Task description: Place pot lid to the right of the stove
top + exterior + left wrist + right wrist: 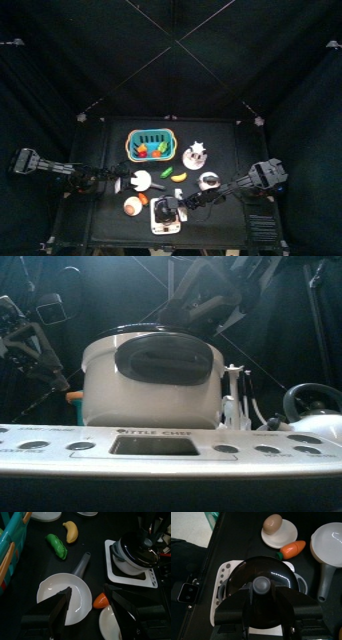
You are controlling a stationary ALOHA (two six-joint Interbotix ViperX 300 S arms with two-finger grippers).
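The white stove (166, 222) lies at the table's front middle; its silver panel (160, 441) runs across the lower part of the front view. A white pot (107, 386) stands on it. The dark pot lid (278, 572) with its centre knob sits over the pot and stove, and shows as a thin dark rim in the front view (167, 359). My right gripper (261, 587) is shut on the lid's knob, reaching in from the right (181, 202). My left gripper (87, 599) is open and empty, above a white pan (63, 592) to the left of the stove (113, 564).
A blue-green basket (151, 145) stands behind. A banana (70, 531) and a green vegetable (57, 544) lie to the right of the pan. An egg on a white plate (272, 524) and a carrot (291, 548) lie left of the stove. A white kettle (210, 181) sits to the right.
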